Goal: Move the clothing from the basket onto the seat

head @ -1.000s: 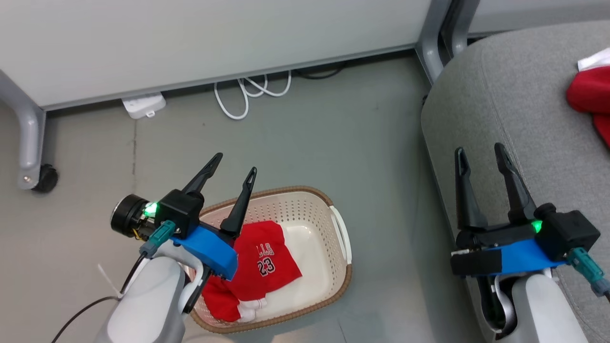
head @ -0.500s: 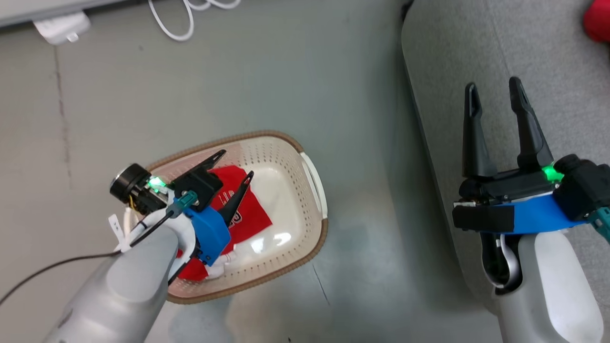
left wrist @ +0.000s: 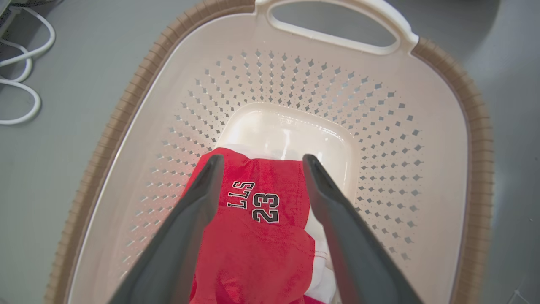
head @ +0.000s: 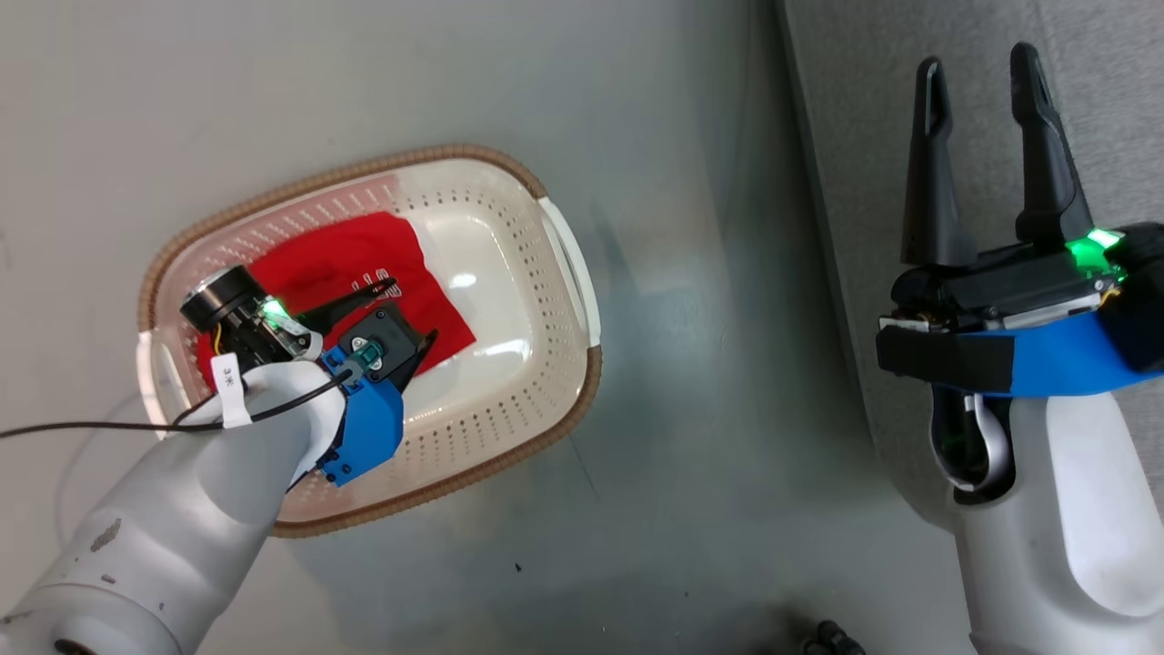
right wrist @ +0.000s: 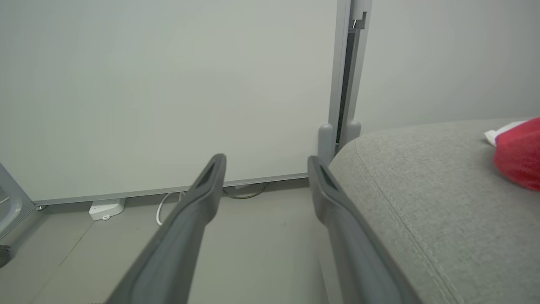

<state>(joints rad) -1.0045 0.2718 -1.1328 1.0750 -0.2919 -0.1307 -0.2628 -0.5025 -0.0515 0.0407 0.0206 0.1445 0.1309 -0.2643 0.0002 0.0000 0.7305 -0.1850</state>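
The basket (head: 582, 382) stands on the grey floor with red clothing (head: 364, 255) lying in its left half. My left gripper (head: 411, 311) is above the basket, open, its fingers still well above the garment. In the left wrist view the two fingers straddle the clothing (left wrist: 257, 236) where the black number 23 is printed, and nothing is gripped. My right gripper (head: 975, 64) hovers open and empty over the edge of the seat (head: 855, 109). In the right wrist view another red piece of clothing (right wrist: 519, 156) lies on the seat (right wrist: 443, 177).
A pale panel on grey legs (right wrist: 344, 84) stands behind the floor area. A white power strip (right wrist: 106, 207) and a white cable (left wrist: 21, 84) lie at its foot. Open grey floor separates the basket from the seat.
The head camera has tilted down, so the whole picture shifted. My left gripper has come down towards the basket, over the red garment. The right gripper has stayed open.
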